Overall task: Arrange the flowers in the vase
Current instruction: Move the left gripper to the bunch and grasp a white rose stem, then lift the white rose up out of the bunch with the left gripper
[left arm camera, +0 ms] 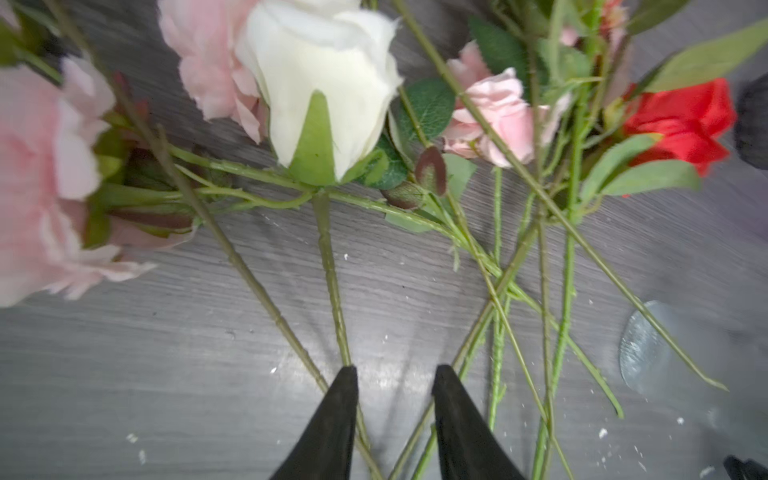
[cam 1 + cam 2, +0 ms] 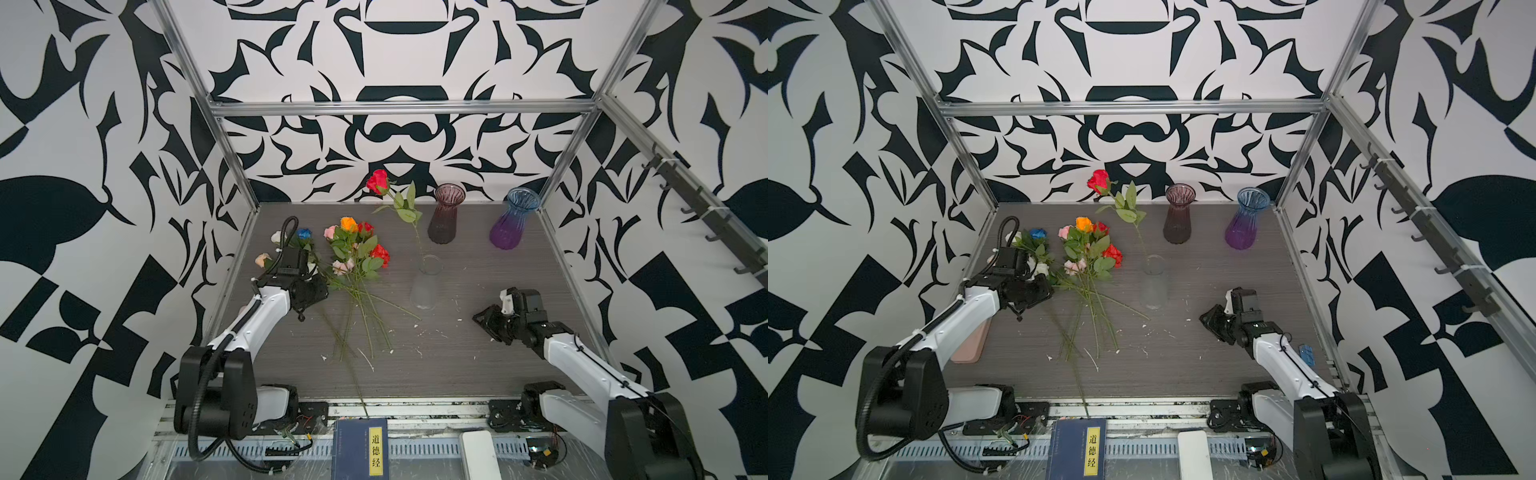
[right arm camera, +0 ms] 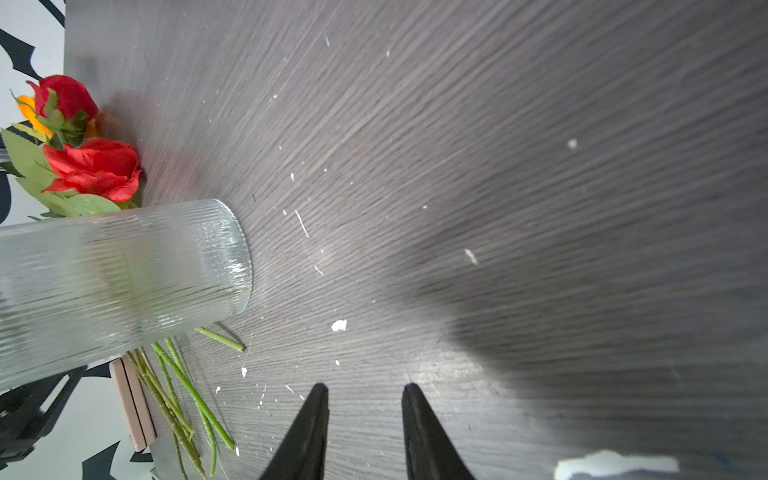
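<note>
Several flowers (image 2: 357,253) lie in a loose pile left of centre on the grey table, stems crossing toward the front. One red rose (image 2: 377,180) stands in the clear ribbed vase (image 2: 426,286), leaning left. My left gripper (image 1: 395,370) hangs low over the stems at the pile's left side (image 2: 320,297). Its jaws stand apart, and the white rose's (image 1: 320,83) stem and others run through the gap. My right gripper (image 3: 365,388) is open over bare table, right of the clear vase (image 3: 124,274), with nothing between its fingers (image 2: 478,318).
A dark purple vase (image 2: 446,214) and a blue-to-violet vase (image 2: 513,218) stand at the back. A blue book (image 2: 359,449) and a white block (image 2: 478,455) lie past the front edge. A pink board (image 2: 971,345) lies under the left arm. White crumbs dot the table.
</note>
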